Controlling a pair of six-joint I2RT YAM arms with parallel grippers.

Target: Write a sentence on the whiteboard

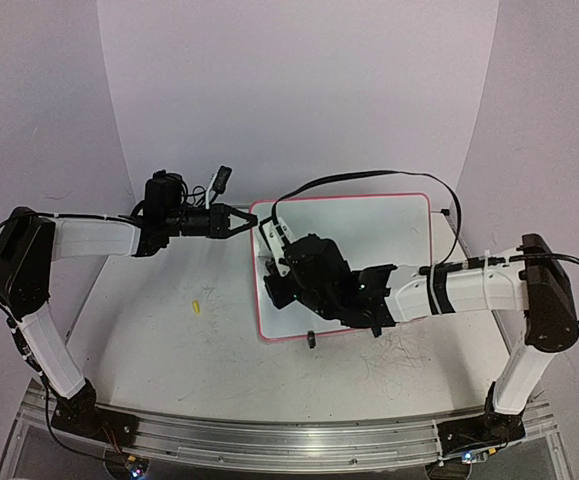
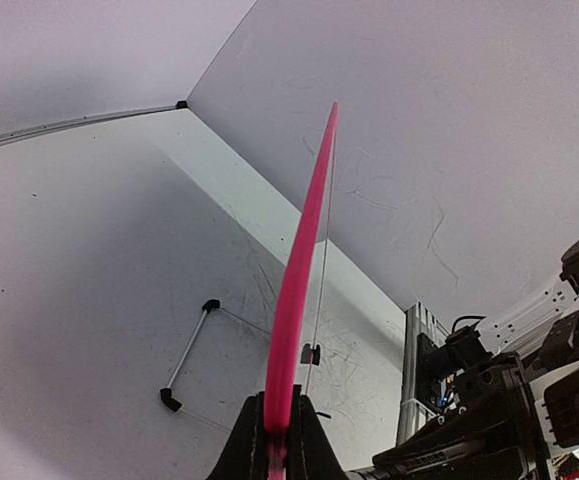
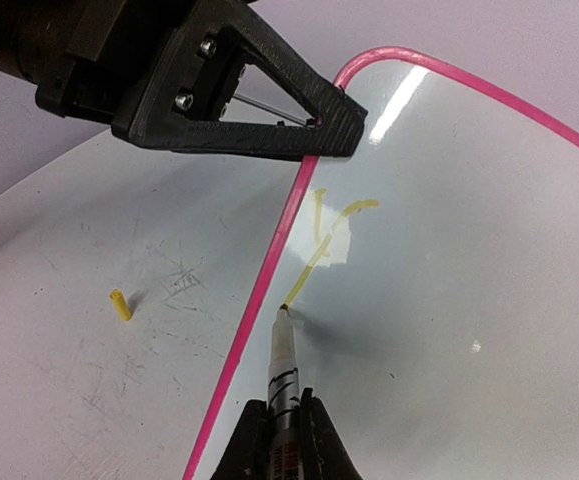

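Two robot arms work at a whiteboard (image 1: 369,235) lying on a table (image 1: 169,345).
The left gripper (image 1: 250,222) is clamped on the board's pink left edge. The right gripper (image 3: 283,436) grips a marker (image 3: 282,362), its tip touching the board near that edge, at the sentence (image 3: 321,236), so far only a few yellow strokes.
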